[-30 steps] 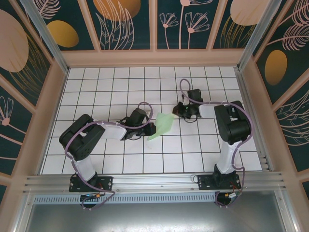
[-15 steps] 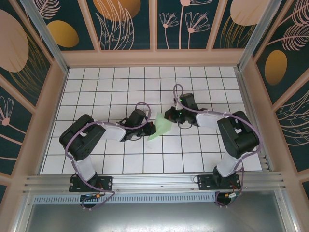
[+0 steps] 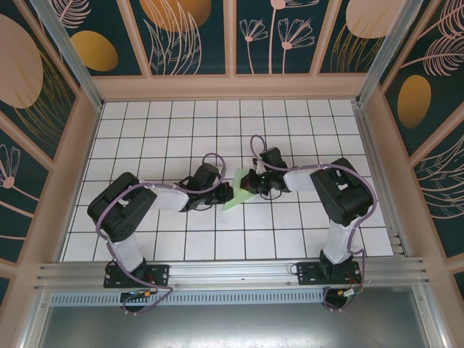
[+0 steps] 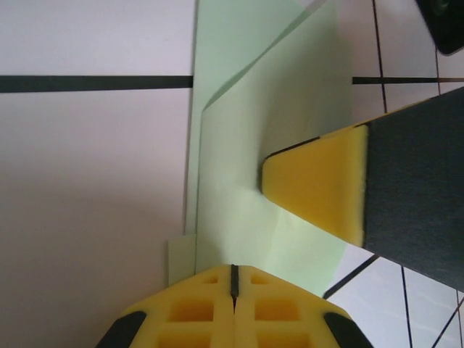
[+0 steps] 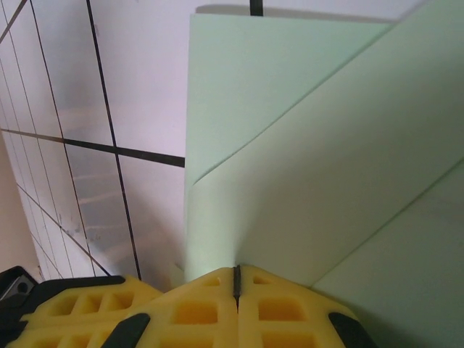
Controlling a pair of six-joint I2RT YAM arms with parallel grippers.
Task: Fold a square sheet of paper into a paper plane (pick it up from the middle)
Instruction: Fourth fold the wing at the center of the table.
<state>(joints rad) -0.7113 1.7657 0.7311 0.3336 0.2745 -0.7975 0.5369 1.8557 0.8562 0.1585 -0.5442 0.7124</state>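
The square sheet of paper (image 3: 235,197) is pale mint green and lies mid-table, folded into a narrow shape with one flap standing up. My left gripper (image 3: 226,194) is shut, its yellow tips resting on the sheet's left edge (image 4: 239,167). In the left wrist view the left gripper (image 4: 233,268) shows paper spreading to both sides of its closed seam. My right gripper (image 3: 249,185) is shut too and leans on the raised flap from the right, its finger (image 4: 319,181) touching the paper. From the right wrist, the right gripper (image 5: 235,268) meets the creased flap (image 5: 304,145). The paper plane is still only partly folded.
The white gridded table (image 3: 159,138) is boxed in by wood-framed walls (image 3: 80,145) on three sides. An aluminium rail (image 3: 232,272) runs along the near edge by the arm bases. Both forearms lie low over the middle tiles, cables looping above them.
My right gripper has swung left and slightly nearer, by about a tile, bringing the paper's flap over with it. The left gripper and the paper's lower part have stayed put.
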